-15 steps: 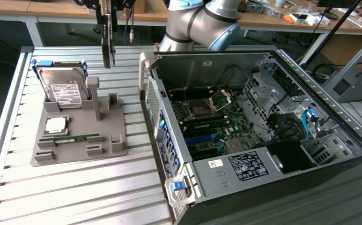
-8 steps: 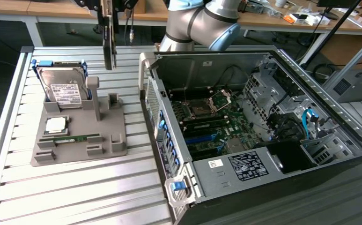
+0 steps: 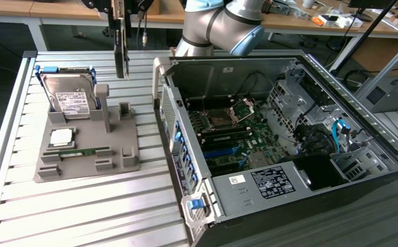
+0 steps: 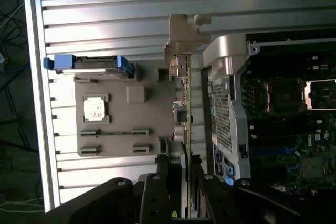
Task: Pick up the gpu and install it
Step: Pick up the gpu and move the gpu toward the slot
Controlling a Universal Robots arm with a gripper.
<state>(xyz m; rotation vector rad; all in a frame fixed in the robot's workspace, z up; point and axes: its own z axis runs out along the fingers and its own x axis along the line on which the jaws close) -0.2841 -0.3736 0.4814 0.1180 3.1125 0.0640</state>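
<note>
The gpu (image 3: 121, 51) hangs edge-on above the slatted table, between the grey holder tray and the open computer case. It is a thin dark card, and its silver bracket (image 4: 184, 35) is at the end away from the gripper. My gripper (image 3: 121, 11) is at the top of the exterior view, shut on the card's upper end. In the wrist view the black fingers (image 4: 163, 179) clamp the gpu (image 4: 185, 103) from both sides, and the gripper (image 4: 181, 166) is above the gap between tray and case. The card touches nothing below it.
The grey holder tray (image 3: 116, 159) carries an upright hard drive (image 3: 71, 95), a CPU (image 3: 61, 136) and a memory stick (image 3: 79, 153). The open computer case (image 3: 185, 77) lies on its side at the exterior view's right, its motherboard (image 3: 233, 134) exposed. Slatted table (image 3: 82, 211) lies in front.
</note>
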